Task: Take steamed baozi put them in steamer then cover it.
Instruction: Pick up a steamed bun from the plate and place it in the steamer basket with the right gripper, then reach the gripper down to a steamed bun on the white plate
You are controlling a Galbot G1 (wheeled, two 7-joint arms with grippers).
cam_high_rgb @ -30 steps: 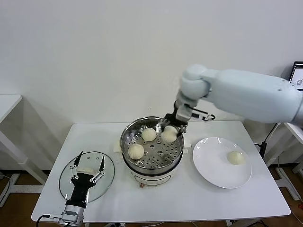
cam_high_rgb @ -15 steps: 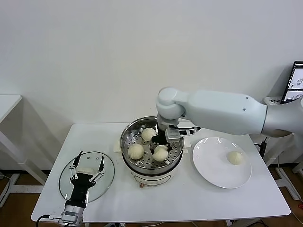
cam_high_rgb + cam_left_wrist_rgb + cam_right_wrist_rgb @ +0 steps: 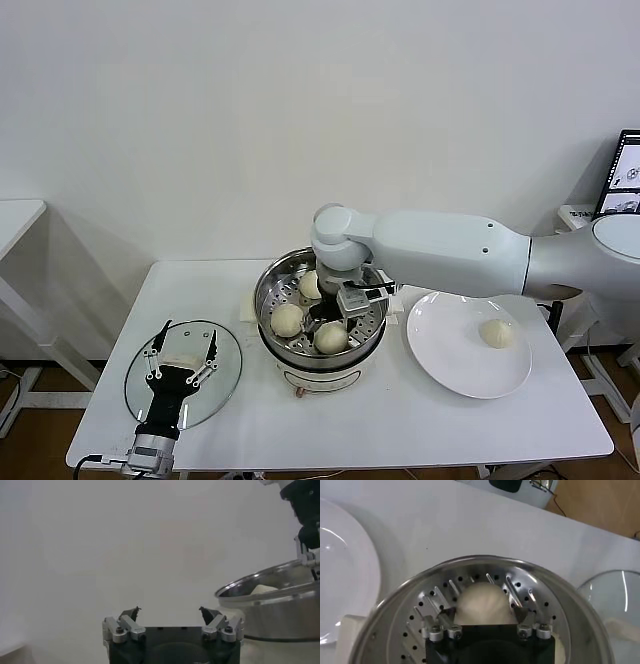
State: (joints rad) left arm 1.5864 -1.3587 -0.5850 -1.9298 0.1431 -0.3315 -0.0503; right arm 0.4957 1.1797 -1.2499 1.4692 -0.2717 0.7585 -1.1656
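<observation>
The steamer [image 3: 262, 297] stands mid-table on its white base. Three baozi [image 3: 287, 318] lie loose on its perforated tray. My right gripper [image 3: 330, 324] reaches down into the pot and is open around one of these baozi [image 3: 332, 339], low over the tray near the front. In the right wrist view this baozi [image 3: 482, 597] sits between my gripper's [image 3: 482, 611] two fingers. A fourth baozi [image 3: 497, 333] lies on the white plate [image 3: 450, 355]. The glass cover [image 3: 225, 375] lies flat at the front left. My left gripper [image 3: 183, 350] hovers open over it.
The white plate is to the right of the steamer, close to its rim. The table's front edge runs just below the cover. The left wrist view shows my left gripper [image 3: 170, 611] with the steamer wall [image 3: 280, 615] to one side. A monitor [image 3: 625, 165] stands at far right.
My right gripper has carried the baozi from the steamer's back right rim down toward the front of the tray. The right arm has swung left. The left arm has not moved.
</observation>
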